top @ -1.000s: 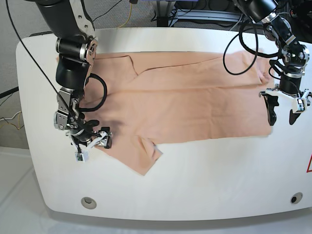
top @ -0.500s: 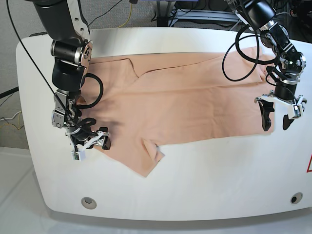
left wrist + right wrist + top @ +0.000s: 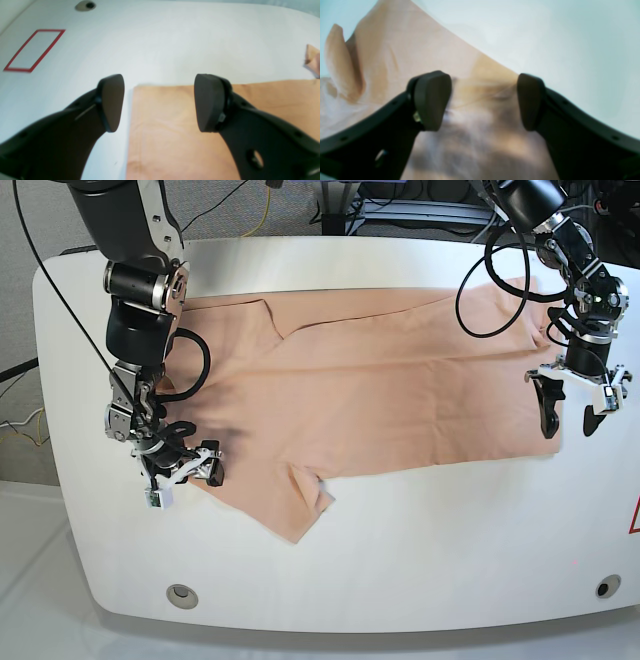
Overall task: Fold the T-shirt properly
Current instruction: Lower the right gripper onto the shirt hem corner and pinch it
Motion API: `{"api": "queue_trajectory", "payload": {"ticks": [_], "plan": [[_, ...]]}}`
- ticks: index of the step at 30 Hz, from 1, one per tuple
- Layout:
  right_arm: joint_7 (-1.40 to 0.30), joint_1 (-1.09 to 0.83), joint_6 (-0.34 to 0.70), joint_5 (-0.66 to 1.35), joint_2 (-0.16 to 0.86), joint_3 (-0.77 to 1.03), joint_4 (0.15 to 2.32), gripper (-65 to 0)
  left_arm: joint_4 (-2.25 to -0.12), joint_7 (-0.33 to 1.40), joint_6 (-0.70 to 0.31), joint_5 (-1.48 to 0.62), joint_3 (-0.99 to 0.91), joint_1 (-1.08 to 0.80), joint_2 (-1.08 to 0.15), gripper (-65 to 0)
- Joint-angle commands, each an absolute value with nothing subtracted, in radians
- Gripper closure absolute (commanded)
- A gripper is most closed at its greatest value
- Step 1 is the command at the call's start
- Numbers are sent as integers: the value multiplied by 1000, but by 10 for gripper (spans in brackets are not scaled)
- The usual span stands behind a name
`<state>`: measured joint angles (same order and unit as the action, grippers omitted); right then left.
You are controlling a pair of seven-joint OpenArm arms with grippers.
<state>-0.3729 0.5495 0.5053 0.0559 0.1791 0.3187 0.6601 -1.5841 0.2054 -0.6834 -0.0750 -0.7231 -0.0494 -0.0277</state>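
The left end effector (image 3: 573, 407) was shifted slightly; both, the right end effector (image 3: 185, 473) included, were held open over one T-shirt (image 3: 380, 395).

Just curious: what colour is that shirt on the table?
Plain peach-pink T-shirt; the base view shows it best.

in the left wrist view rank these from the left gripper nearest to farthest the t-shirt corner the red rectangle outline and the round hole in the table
1. The T-shirt corner, right between the open left gripper fingers.
2. The red rectangle outline, farther out on the table, upper left.
3. The round hole, farthest, at the top edge.
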Motion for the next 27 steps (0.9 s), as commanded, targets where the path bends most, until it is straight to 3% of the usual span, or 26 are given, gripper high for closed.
{"api": "queue_trajectory", "payload": {"ticks": [1,10,16,18,20,22,27], "plan": [[-417,559,503,49,170,317,669,-439,-1603,173,-689,-96,-723,-36,-42,-416],[-404,546,506,65,157,319,712,-405,-1607,169,-689,-99,-728,-37,-44,-418],[-402,544,510,66,163,322,700,-261,-1603,166,-686,-98,-727,-30,-48,-418],[-410,543,512,76,163,320,691,-124,-1600,173,-688,-100,-723,-25,-49,-418],[-413,543,513,77,164,321,691,-57,-1600,171,-689,-100,-724,-25,-51,-418],[-415,542,516,78,164,320,691,-19,-1597,172,-689,-99,-724,-23,-52,-419],[-424,533,522,85,157,324,731,-20,-1600,169,-687,-102,-729,-23,-57,-420]]}}
